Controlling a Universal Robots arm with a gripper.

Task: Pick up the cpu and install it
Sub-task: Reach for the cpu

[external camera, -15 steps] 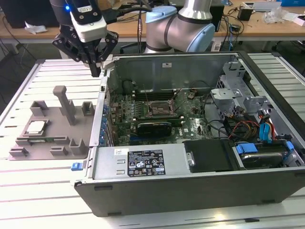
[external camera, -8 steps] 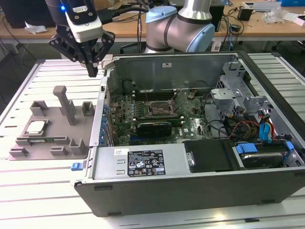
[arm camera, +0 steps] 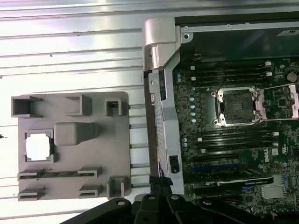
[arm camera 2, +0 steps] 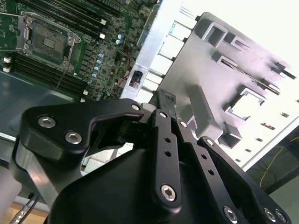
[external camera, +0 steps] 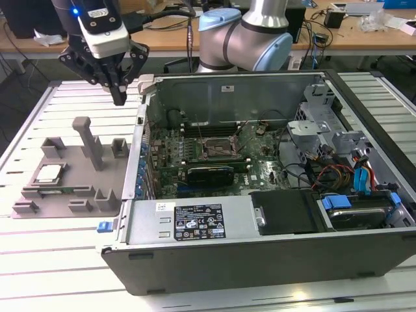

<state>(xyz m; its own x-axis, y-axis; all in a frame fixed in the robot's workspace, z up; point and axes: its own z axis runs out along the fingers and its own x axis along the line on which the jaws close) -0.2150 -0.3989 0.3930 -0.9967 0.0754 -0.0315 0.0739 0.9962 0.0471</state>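
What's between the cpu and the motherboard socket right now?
In the first wrist view, between cpu and socket: the grey tray's tall post, a strip of slatted table, then the case's side wall.

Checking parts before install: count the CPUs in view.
1. The cpu lies in the grey tray beside the computer case; more may be hidden.
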